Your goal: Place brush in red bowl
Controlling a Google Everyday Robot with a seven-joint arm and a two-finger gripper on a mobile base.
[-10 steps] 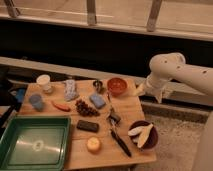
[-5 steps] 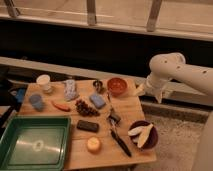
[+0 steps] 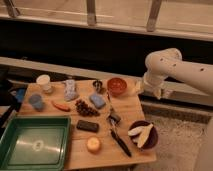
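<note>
The brush (image 3: 118,136) lies on the wooden table (image 3: 127,107) near the front right, its black handle pointing to the front and its greyish head toward the table's middle. The red bowl (image 3: 117,85) stands at the table's back, right of centre, with nothing showing in it. My gripper (image 3: 141,87) hangs at the end of the white arm (image 3: 172,70), just off the table's right back corner and to the right of the red bowl, well away from the brush.
A dark maroon bowl with pale slices (image 3: 143,134) stands at the front right. A flat black block (image 3: 87,126), an orange round object (image 3: 93,144), grapes (image 3: 85,108), a blue sponge (image 3: 97,100), a carrot (image 3: 61,106), a white cup (image 3: 44,82) and a green tray (image 3: 34,142) fill the rest.
</note>
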